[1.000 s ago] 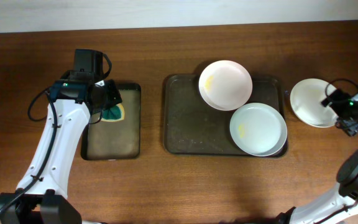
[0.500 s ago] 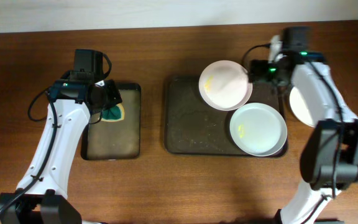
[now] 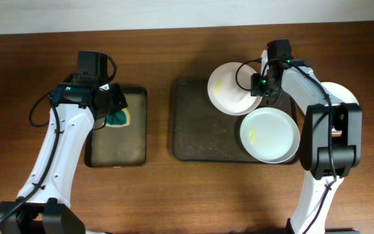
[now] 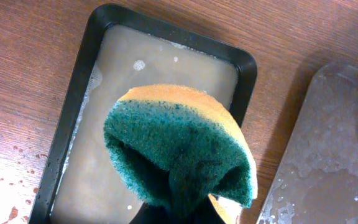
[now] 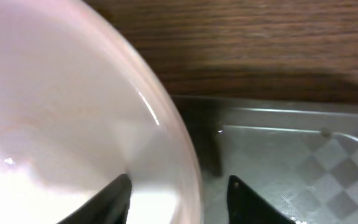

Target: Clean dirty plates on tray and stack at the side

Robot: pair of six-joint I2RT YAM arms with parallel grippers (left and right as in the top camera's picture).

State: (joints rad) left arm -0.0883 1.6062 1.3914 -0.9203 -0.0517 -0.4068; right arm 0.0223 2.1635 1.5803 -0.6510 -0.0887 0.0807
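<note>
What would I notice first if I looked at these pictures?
Probably the green and yellow sponge, squeezed in the left pincer above the small black tray of murky, bubbly water. Next, on the big dark tray, the back plate with its yellow smear, whose rim sits between the open fingers of the right pincer. The front plate lies just beside it.

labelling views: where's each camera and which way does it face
Overhead: above the table, straight down on the big tray; left arm and right arm show.
Left wrist: looks down past the held sponge onto the small tray; fingers hidden.
Right wrist: low, facing the rim of a plate between its fingertips.
All three show the big tray.
</note>
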